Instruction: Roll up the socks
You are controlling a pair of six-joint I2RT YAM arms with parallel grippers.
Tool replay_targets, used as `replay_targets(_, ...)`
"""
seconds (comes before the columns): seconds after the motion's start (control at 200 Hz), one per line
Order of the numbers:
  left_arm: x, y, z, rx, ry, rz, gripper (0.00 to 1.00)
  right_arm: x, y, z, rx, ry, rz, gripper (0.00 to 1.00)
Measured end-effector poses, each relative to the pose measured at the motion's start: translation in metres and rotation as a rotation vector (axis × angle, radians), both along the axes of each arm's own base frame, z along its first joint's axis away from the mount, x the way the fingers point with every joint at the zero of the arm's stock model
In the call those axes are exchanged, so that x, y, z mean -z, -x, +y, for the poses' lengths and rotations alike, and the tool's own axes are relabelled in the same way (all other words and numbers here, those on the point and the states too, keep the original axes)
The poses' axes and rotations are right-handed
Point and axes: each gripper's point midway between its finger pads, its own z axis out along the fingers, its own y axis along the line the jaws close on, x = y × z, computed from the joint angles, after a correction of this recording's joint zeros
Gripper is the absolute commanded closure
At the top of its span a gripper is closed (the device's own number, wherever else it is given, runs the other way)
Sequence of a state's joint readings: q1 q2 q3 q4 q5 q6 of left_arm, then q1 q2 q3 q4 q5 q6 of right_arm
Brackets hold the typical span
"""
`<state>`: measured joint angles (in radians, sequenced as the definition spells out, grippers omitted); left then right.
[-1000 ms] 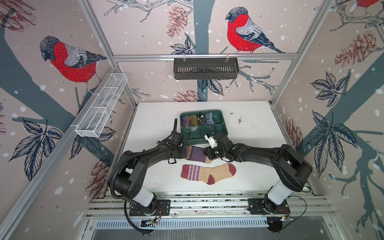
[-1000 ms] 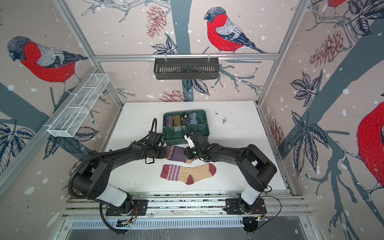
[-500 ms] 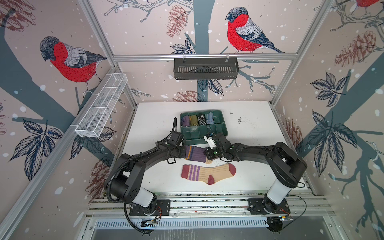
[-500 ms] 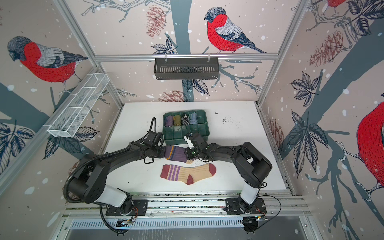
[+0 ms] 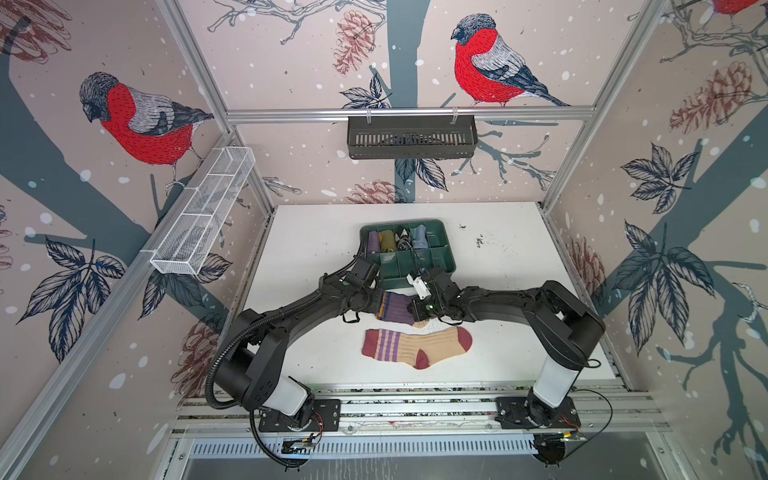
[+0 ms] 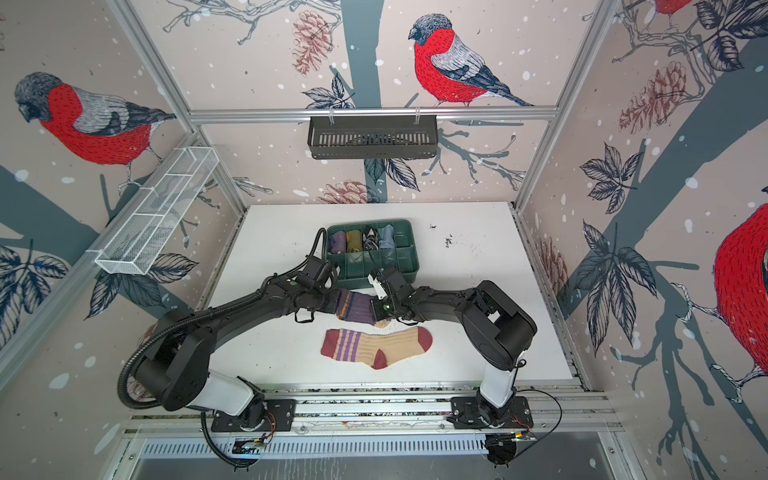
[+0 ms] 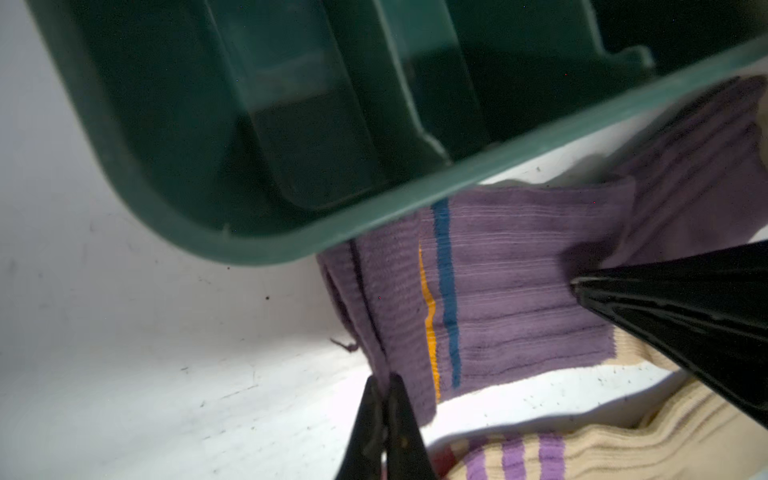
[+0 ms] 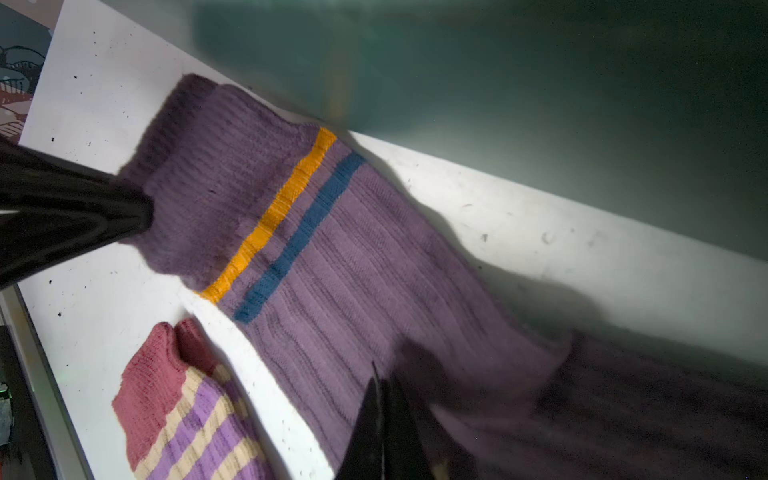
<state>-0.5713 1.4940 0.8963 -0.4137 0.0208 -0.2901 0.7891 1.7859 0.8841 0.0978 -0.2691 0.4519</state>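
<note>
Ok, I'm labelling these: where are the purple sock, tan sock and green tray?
purple sock (image 5: 395, 309): in a top view, ribbed middle.
tan sock (image 5: 419, 345): in a top view, ribbed middle.
green tray (image 5: 435, 256): in a top view, empty compartment.

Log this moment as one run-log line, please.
left gripper: shut on purple sock cuff | right gripper: shut on purple sock middle | tan sock: flat, untouched

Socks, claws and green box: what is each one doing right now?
Purple sock: unrolled, pinched at cuff and middle.
Left claw: shut on its cuff.
Right claw: shut on its middle.
Tan sock: lying flat, unrolled, untouched.
Green box: open, four rolled bundles in its back row.
</note>
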Motion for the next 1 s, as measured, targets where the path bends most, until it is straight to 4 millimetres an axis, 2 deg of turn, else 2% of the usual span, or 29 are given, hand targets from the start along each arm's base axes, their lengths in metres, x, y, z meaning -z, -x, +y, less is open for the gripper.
replay_targets(0.215, -0.016, 0.002, -0.018, 0.048, -0.010, -0.021, 1.00, 0.004, 0.000, -0.002, 0.010, -0.005, 0.026, 0.93)
replay_targets(0.385, -0.015, 0.008, -0.029, 0.084, -0.020, -0.007, 1.00, 0.003, 0.001, -0.006, 0.023, -0.029, 0.046, 0.93)
replay_targets(0.6, -0.020, 0.006, -0.043, 0.110, -0.023, -0.005, 1.00, -0.027, 0.000, -0.014, 0.050, -0.116, 0.033, 0.93)
replay_targets(0.68, -0.019, 0.006, -0.047, 0.118, -0.025, -0.001, 1.00, -0.030, 0.002, -0.015, 0.046, -0.126, 0.032, 0.93)
replay_targets(1.001, -0.012, 0.013, -0.071, 0.178, -0.028, 0.029, 1.00, -0.023, 0.002, -0.026, 0.070, -0.120, 0.055, 0.93)
